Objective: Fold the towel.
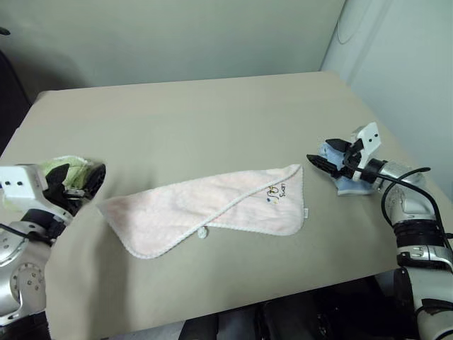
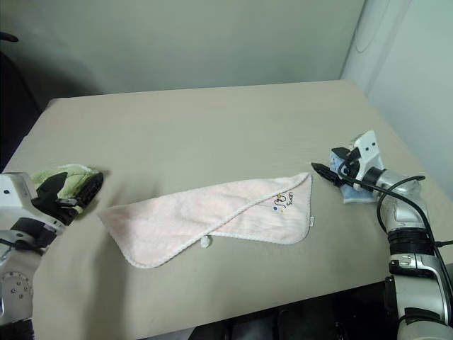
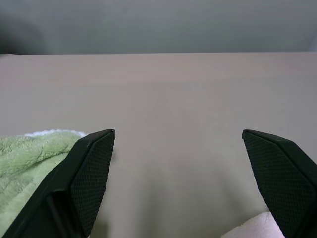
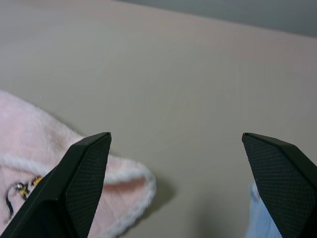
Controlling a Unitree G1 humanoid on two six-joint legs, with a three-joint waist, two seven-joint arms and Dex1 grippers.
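The towel [image 1: 212,209] lies folded over on the near middle of the desk [image 1: 212,113], its long axis running left to right, the tapered end toward the left pincer [image 1: 90,180]. A small embroidered logo [image 1: 276,193] sits near its right edge; its lettering is unreadable. Both pincers gape wide, empty. The right pincer [image 1: 327,157] hovers over a blue cloth [image 1: 347,185]; a green cloth [image 1: 67,168] lies by the left.

Light blue cloth [image 1: 352,185] at tabletop's right edge mostly hidden behind right gripper [image 1: 320,161]. Green cloth [image 2: 65,177] near left edge partly covered by left gripper [image 2: 83,190]. Towel [image 1: 212,209] logo [image 1: 275,193] lettering too small to read.
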